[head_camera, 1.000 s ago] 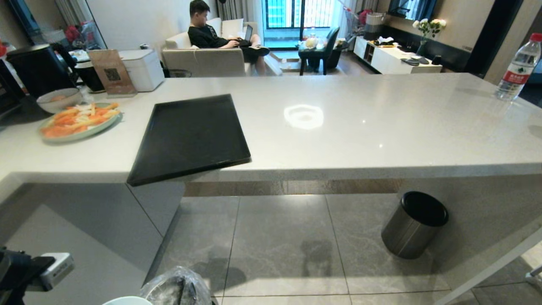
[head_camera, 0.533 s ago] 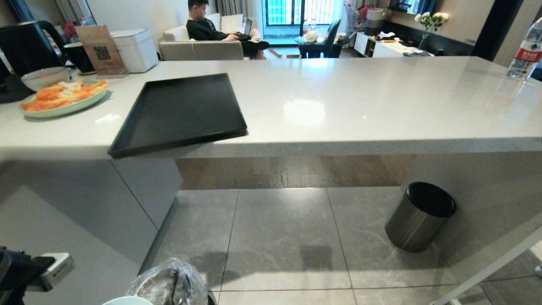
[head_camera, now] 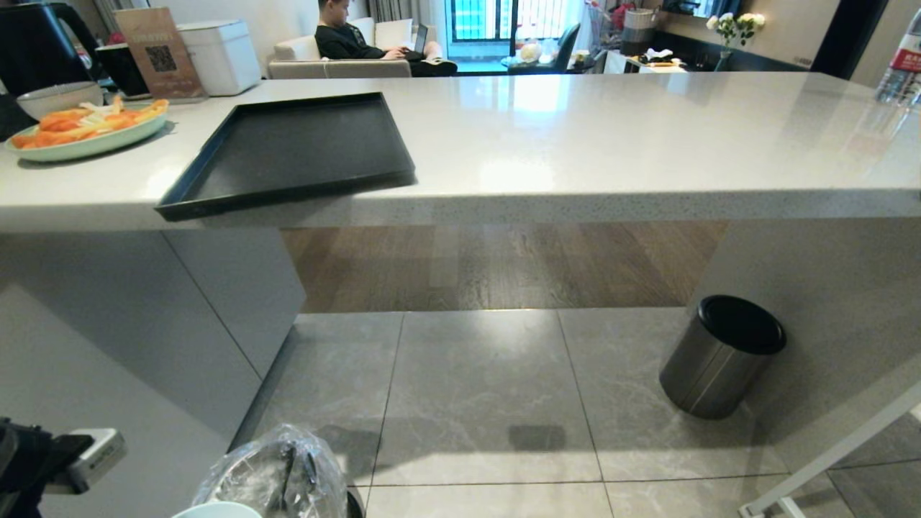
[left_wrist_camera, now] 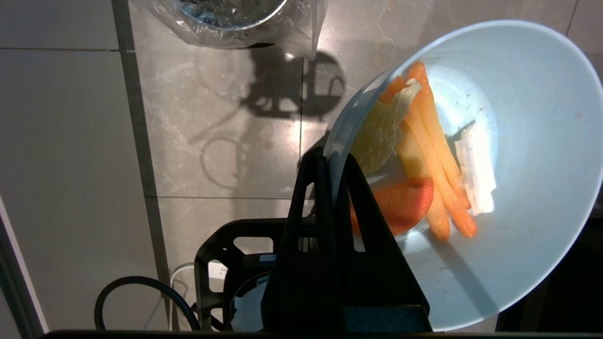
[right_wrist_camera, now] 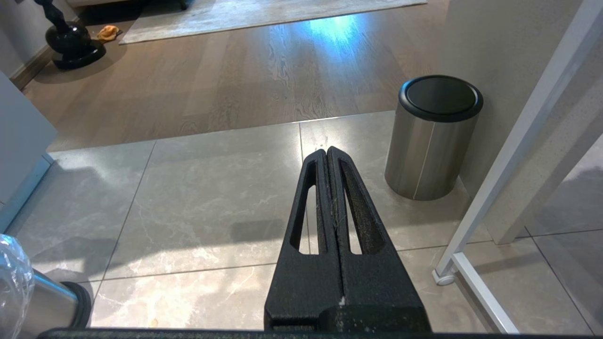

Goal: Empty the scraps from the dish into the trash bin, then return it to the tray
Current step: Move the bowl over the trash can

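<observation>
- The dish (left_wrist_camera: pixel 513 188) is seen pinched at its rim by the left gripper (left_wrist_camera: pixel 332 162), whose black fingers (left_wrist_camera: pixel 362 207) are closed tight, one inside the rim and one outside.
- The bowl is held tilted over the grey tiled floor (left_wrist_camera: pixel 212 141); the scraps (left_wrist_camera: pixel 424 155) — orange carrot sticks, a red-orange slice and pale bits — are lying inside it against the white wall.
- The trash bin (left_wrist_camera: pixel 235 19), lined with a crinkled clear bag, is seen on the floor beyond the dish, near it but not beneath it; in the head view the bin (head_camera: pixel 277 478) is found at the bottom edge, with a sliver of the dish's rim (head_camera: pixel 216 511) beside it.
- The tray (head_camera: pixel 288 155) is left bare on the grey counter (head_camera: pixel 611 137), one corner jutting over the counter's edge — a greenish plate of carrot sticks (head_camera: pixel 83 133) is set to its left.
- The right gripper (right_wrist_camera: pixel 327 153) is held low over the tiles, its fingers pressed together on nothing, with a lidded steel bin (right_wrist_camera: pixel 433 136) ahead of it.
</observation>
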`<state>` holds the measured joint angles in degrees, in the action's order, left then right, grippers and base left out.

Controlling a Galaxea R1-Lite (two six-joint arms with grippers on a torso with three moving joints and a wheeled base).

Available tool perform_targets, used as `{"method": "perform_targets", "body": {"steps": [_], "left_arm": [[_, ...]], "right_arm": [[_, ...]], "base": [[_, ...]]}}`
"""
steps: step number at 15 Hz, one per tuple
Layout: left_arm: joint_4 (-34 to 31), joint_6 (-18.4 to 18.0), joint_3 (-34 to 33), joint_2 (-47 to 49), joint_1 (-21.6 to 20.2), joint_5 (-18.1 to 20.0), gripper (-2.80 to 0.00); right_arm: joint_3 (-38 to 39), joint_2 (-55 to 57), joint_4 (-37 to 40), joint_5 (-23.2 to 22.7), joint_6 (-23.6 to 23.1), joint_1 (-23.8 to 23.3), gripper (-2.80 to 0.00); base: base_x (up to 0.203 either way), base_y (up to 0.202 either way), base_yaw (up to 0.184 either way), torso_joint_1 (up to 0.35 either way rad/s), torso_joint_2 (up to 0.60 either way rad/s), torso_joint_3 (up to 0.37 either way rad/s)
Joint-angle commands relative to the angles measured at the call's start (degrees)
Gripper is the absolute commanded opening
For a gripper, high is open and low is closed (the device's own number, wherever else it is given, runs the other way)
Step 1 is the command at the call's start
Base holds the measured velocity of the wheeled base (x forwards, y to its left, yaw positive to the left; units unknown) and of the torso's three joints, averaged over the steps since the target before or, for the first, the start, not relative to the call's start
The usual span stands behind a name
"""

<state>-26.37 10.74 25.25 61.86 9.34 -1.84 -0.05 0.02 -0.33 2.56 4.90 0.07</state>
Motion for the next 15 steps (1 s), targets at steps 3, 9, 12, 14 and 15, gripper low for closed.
{"method": "perform_targets", "body": {"steps": [3, 9, 12, 14, 15], "left_arm": [[-0.2, 0.1, -0.7, -1.0, 0.7, 0.1, -2.80], [-0.1, 0.1, -1.3, -1.4, 1.2, -0.2, -2.80], [-0.1, 0.0, -1.4, -1.5, 1.4, 0.0, -2.80], [-0.1, 0.1, -1.7, -1.8, 1.4, 0.0, -2.80], [-0.1, 0.2, -1.8, -1.8, 1.2, -0.1, -2.80]], "right_arm": [[0.0, 0.1, 0.0, 0.1, 0.0, 0.0, -2.80], [0.0, 0.0, 0.0, 0.0, 0.0, 0.0, -2.80], [0.0, 0.0, 0.0, 0.1, 0.0, 0.0, -2.80], [0.0, 0.0, 0.0, 0.1, 0.0, 0.0, -2.80], [0.0, 0.0, 0.0, 0.0, 0.0, 0.0, -2.80]], "base": [[0.000, 0.000, 0.000, 0.000, 0.00, 0.000], [0.000, 0.000, 0.000, 0.012, 0.07, 0.071], [0.000, 0.000, 0.000, 0.000, 0.00, 0.000], [0.000, 0.000, 0.000, 0.000, 0.00, 0.000], [0.000, 0.000, 0.000, 0.000, 0.00, 0.000]]}}
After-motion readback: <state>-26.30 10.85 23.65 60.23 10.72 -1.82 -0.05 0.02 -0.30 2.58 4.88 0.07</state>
